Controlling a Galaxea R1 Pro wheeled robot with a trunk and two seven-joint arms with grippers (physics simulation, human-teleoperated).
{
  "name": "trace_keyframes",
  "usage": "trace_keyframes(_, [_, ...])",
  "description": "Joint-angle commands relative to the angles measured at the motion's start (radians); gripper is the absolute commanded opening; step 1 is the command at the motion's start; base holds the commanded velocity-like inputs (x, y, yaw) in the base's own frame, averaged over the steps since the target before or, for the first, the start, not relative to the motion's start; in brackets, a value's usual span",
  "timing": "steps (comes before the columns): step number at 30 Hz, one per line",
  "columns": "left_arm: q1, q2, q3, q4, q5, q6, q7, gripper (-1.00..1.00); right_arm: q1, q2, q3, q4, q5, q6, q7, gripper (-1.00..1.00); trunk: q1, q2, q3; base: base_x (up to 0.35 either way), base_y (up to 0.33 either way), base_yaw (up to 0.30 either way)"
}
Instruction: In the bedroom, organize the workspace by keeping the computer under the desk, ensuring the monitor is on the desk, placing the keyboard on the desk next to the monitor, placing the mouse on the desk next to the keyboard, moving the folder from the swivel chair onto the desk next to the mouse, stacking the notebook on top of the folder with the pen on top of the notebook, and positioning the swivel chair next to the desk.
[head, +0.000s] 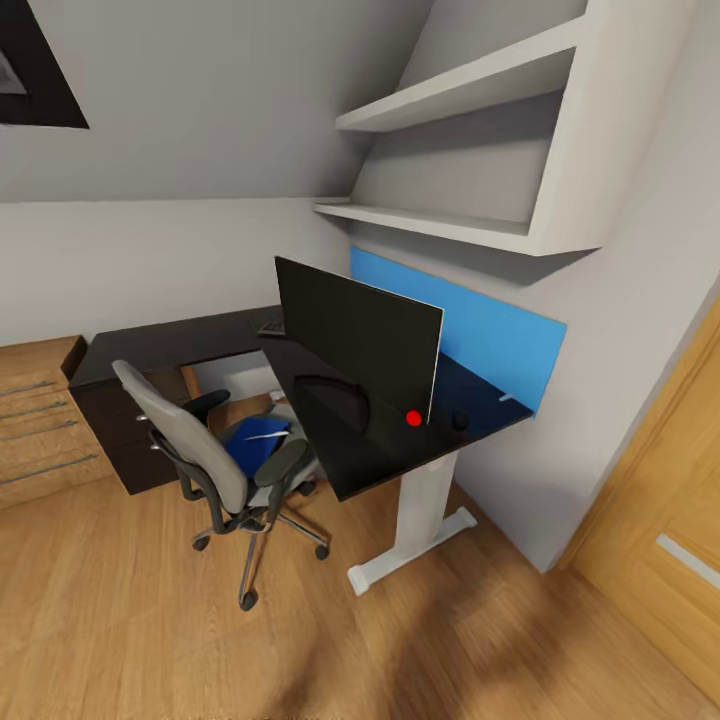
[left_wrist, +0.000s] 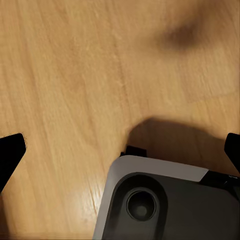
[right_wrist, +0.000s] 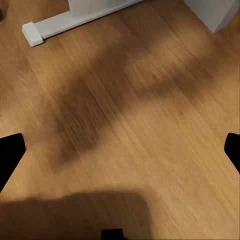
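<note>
The monitor (head: 358, 338) stands on the black desk (head: 180, 340) in the corner under white shelves (head: 470, 150), with the swivel chair (head: 215, 450) and its blue folder (head: 255, 440) beside it on the wood floor (head: 120, 600), over which both the left gripper (left_wrist: 120, 150) and the right gripper (right_wrist: 120, 150) hang with fingers spread apart.

We see the black L-shaped worktop (head: 180, 345) on a white leg, with a blue back panel. The wide black monitor (head: 358, 335) stands upright on it, a red dot at one lower corner. A keyboard (head: 270, 326) lies behind it, mostly hidden. The grey swivel chair (head: 215, 455) sits just beside the worktop, carrying a blue folder (head: 252, 447) with a white pen (head: 267, 435) on top.
</note>
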Motion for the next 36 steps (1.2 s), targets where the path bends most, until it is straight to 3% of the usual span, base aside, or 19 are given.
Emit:
trace_keyframes(1, [0.0, 0.0, -0.001, -0.001, 0.005, -0.001, 0.0, 1.0, 0.0, 0.0, -0.001, 0.0, 0.0, -0.003, -0.001, 1.0, 0.0, -0.001, -0.001, 0.0, 0.0, 0.26])
trace_keyframes(36, [0.0, 0.0, 0.0, -0.001, 0.005, -0.001, 0.001, 1.0, 0.0, 0.0, 0.001, 0.001, 0.002, -0.004, -0.001, 1.0, 0.0, -0.001, -0.004, 0.0, 0.0, 0.271])
